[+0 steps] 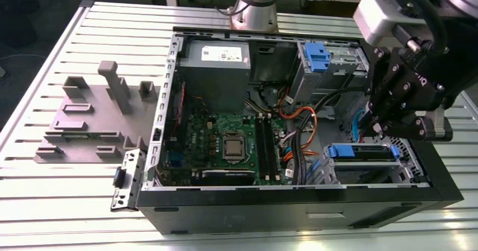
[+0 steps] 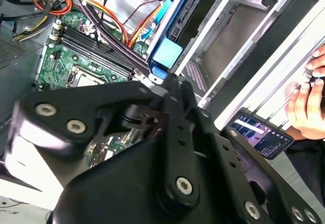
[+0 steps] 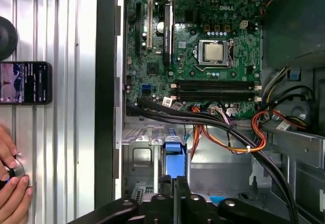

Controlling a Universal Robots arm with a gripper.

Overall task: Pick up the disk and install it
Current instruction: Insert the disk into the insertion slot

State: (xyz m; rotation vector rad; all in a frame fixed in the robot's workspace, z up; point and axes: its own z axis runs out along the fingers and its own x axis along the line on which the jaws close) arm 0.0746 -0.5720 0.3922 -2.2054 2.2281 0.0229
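1. Exterior view: the open computer case (image 1: 299, 206) lies on the table (image 1: 75, 206).
2. The disk (image 1: 364, 153) sits in the drive cage (image 1: 326, 170) at the exterior view's right, with its long axis crosswise.
3. The hand (image 1: 373, 132) hangs just above the disk. In the first wrist view its fingers (image 3: 167, 186) look pressed together, tips at the disk's blue tab (image 3: 173, 159).
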